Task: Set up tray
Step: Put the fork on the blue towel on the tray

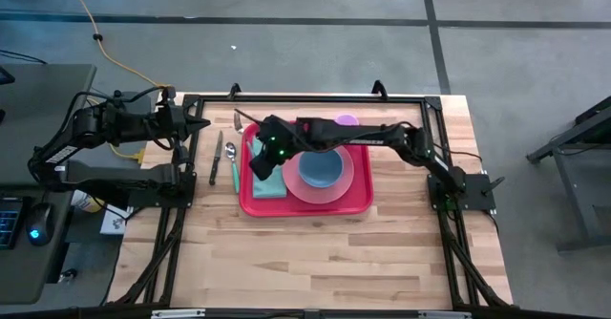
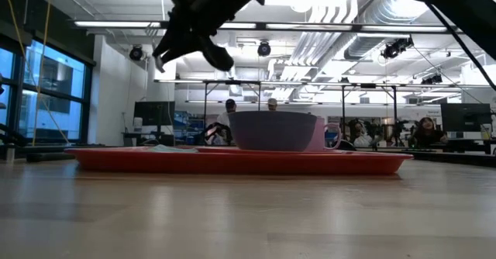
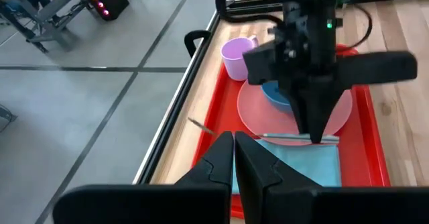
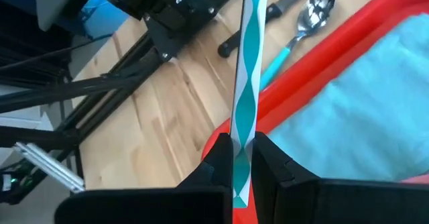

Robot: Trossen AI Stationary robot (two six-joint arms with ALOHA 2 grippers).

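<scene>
The right gripper (image 1: 260,157) reaches over the tray's (image 1: 358,202) left edge, clamped on a teal-handled fork (image 4: 245,83). The left gripper (image 1: 200,124), closed and empty, waits beyond the table's left edge.

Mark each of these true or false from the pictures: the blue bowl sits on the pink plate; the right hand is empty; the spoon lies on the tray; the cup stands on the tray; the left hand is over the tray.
1. The blue bowl sits on the pink plate. True.
2. The right hand is empty. False: it is shut on a teal-handled utensil, held above the tray near the teal napkin.
3. The spoon lies on the tray. False: it lies on the table beside the tray, next to the knife.
4. The cup stands on the tray. True.
5. The left hand is over the tray. False: it waits at the table's edge, clear of the tray.
</scene>
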